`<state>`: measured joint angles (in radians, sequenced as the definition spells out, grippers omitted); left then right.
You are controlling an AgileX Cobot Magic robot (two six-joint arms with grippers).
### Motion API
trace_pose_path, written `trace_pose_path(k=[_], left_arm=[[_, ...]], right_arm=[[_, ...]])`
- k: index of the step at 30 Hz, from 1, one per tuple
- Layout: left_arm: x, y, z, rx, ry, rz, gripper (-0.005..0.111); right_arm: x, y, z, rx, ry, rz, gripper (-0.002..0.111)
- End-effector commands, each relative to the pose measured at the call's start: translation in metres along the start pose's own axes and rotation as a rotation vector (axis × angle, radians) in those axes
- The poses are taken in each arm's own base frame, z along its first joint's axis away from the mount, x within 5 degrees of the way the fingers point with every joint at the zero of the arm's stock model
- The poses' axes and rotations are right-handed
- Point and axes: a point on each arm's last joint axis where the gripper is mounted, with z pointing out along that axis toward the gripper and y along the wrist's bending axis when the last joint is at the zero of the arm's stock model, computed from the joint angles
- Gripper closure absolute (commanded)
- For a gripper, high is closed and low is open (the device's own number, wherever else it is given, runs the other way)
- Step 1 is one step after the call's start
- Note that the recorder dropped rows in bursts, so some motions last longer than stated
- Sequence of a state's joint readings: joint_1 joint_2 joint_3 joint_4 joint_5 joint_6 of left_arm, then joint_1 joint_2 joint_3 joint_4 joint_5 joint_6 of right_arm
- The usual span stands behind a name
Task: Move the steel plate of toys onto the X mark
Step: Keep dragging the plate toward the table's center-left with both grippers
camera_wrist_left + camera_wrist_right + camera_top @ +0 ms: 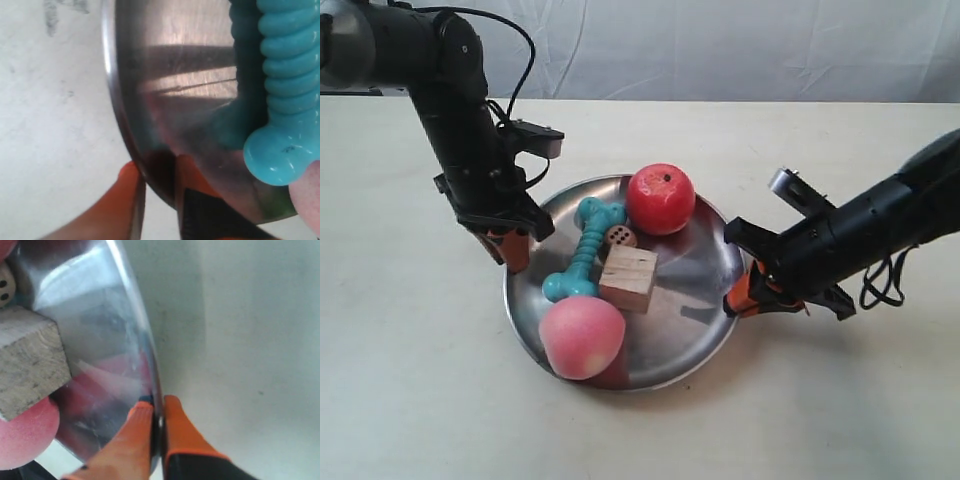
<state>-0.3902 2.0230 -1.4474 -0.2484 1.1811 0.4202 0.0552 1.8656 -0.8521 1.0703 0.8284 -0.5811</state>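
Plate [695, 270] is pinched at opposite rims by left hand [157, 167] and right hand [157, 407], likely keeping toys [625, 275] level.

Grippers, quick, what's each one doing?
Left gripper: closed on the plate rim.
Right gripper: closed on the plate rim too.

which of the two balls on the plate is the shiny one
The red ball, beside the die: its skin is glossy, with bright highlights and a small dimple on top. The pink ball at the plate rim looks matte, with no glare.
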Motion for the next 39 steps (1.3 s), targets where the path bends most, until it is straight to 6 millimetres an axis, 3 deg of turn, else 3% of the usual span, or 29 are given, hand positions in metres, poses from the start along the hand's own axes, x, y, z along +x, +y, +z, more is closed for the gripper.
trace_pose_path(k=[1,9,16,28,33,39], left_arm=[[-0.001,-0.010,-0.008,-0.002,0.015,0.064,0.107],[0.008,0.018,-0.014,-0.030,0.011,-0.004,0.107],[0.015,0.047,-0.013,0.014,-0.007,-0.088,0.107],[-0.023,0.085,-0.002,-0.021,-0.055,-0.088,0.107],[-0.032,0.099,0.011,-0.024,-0.048,-0.096,0.107],[-0.029,0.106,0.015,-0.074,-0.012,-0.133,0.107]], right_arm=[[-0.018,0.028,0.010,-0.052,0.015,-0.037,0.109],[-0.040,0.039,0.001,0.058,0.017,-0.109,0.109],[-0.067,0.041,0.014,0.056,0.045,-0.096,0.109],[-0.118,0.036,0.047,0.051,0.070,-0.052,0.109],[-0.127,0.032,0.057,0.050,0.082,-0.046,0.109],[-0.129,0.029,0.059,0.076,0.100,-0.084,0.109]])
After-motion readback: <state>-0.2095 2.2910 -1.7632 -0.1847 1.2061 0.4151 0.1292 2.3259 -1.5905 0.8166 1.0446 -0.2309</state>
